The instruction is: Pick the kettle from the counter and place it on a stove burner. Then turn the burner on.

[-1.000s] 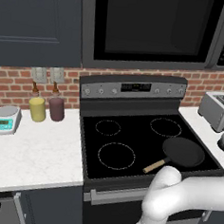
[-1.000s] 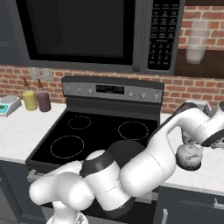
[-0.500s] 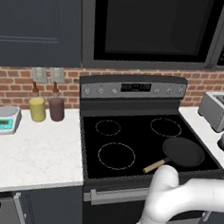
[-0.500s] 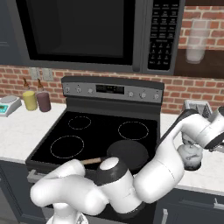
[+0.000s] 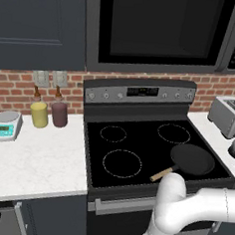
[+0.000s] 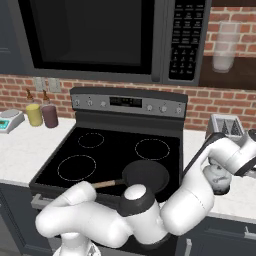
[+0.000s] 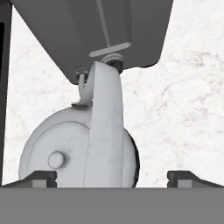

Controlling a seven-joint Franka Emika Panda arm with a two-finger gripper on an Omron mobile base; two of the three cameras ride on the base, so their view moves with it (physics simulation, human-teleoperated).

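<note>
Arm has reached further right, open fingers (image 7: 111, 177) straddling kettle (image 7: 78, 148).

Glossy white, rounded arm (image 6: 150, 220) built of thick tubular segments, swelling into bulbous shells at the bends. Dark grey to black bands and a round black cap at the joints (image 6: 137, 194), one thin dark seam ringing the forearm (image 5: 225, 203) near its end. Smooth casing throughout, without visible cables, screws or lettering. Two small dark finger tips (image 7: 39, 177) of blocky, stepped shape, matte charcoal, standing wide apart at the hand.
</note>
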